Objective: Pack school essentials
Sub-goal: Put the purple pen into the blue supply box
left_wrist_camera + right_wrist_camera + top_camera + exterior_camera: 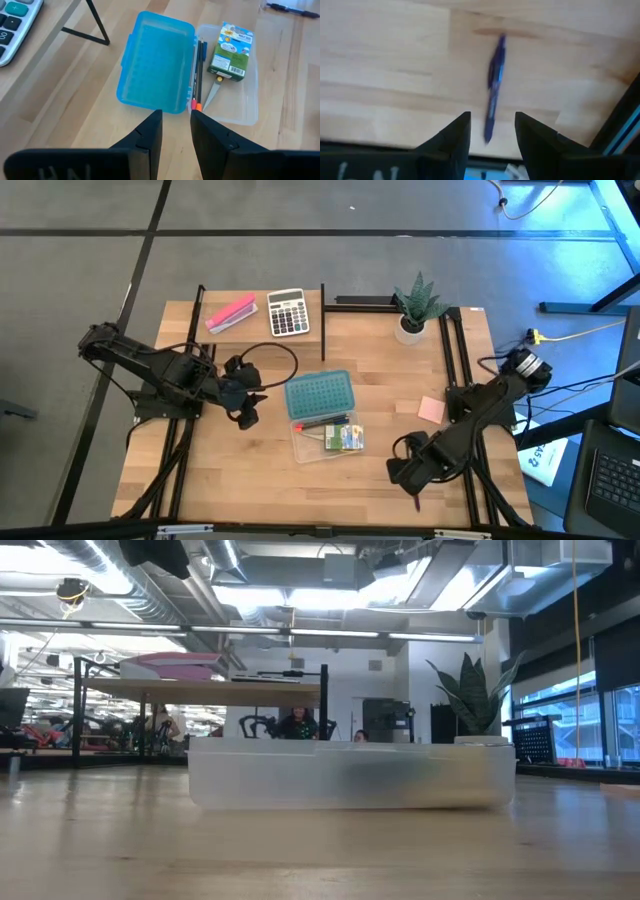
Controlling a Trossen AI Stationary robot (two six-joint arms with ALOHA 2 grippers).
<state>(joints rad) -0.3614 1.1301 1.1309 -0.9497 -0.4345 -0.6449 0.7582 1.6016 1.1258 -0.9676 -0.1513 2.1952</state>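
Clear plastic case point(322, 442), lid-less half, near the table's middle; contents: yellow-green crayon box point(229, 51) lying flat, a thin red-tipped pencil point(196, 75) and a dark pen point(201, 60) side by side along the wall nearest the lid, scissors point(214, 90) showing only a pale blade under the crayon box. Blue lid point(318, 394), hinged open, lying flat beside the clear half, nothing in it. Dark blue pen point(493, 90) loose on the wood, well apart from the case, under the right arm. Wooden table point(250, 470); grey calculator point(288, 312) and pink oblong block point(231, 313) at the far edge; potted plant point(415, 307) at the far right; pink note point(431, 409) beside the right arm. Room beyond: shelving, desks, ceiling ducts. Left gripper point(173, 132): beside the blue lid, fingers slightly parted, holding nothing. Right gripper point(490, 135): above the loose pen, fingers parted, the pen still on the table below them.
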